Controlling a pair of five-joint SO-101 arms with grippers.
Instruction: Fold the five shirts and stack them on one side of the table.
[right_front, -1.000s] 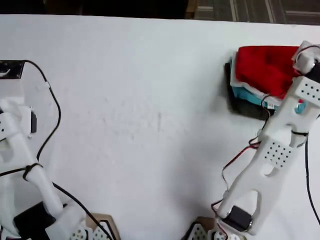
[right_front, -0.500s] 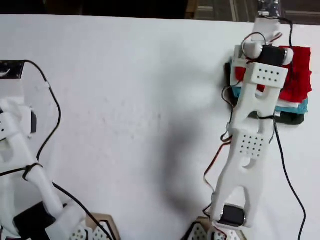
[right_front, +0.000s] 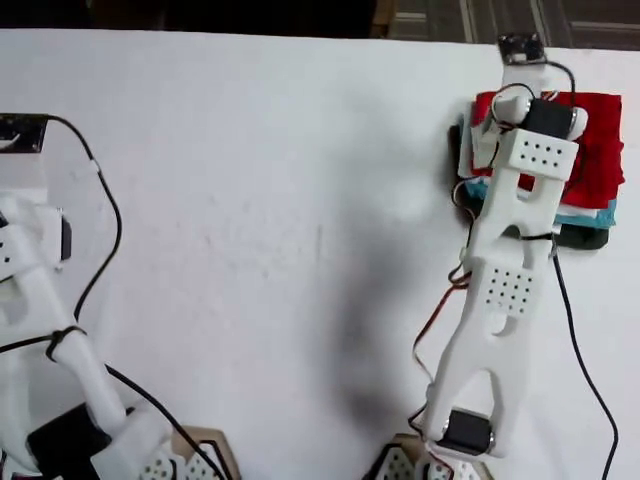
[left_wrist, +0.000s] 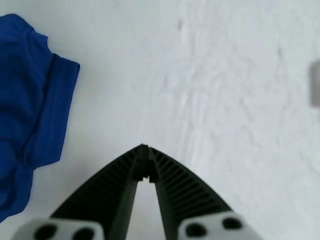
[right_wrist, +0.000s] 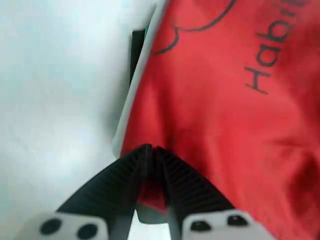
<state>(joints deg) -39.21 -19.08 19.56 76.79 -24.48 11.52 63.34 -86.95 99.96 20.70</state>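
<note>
A folded stack of shirts lies at the table's far right, with a red shirt (right_front: 597, 150) (right_wrist: 225, 100) on top, a teal one (right_front: 592, 213) under it and a dark one (right_front: 582, 238) at the bottom. The right arm (right_front: 510, 270) stretches over this stack. My right gripper (right_wrist: 150, 149) is shut, its tips above the red shirt's edge, beside the white table. A crumpled blue shirt (left_wrist: 25, 110) lies unfolded on the table beside my left gripper (left_wrist: 145, 150), which is shut and holds nothing.
The white table (right_front: 280, 200) spreads wide between the two arms. The left arm (right_front: 35, 270) stands at the left edge with black cables (right_front: 100, 210) trailing from it. A dark floor shows beyond the far edge.
The right arm has swung in from the right edge and now lies across the stack, its wrist over the red shirt. The left arm has kept still.
</note>
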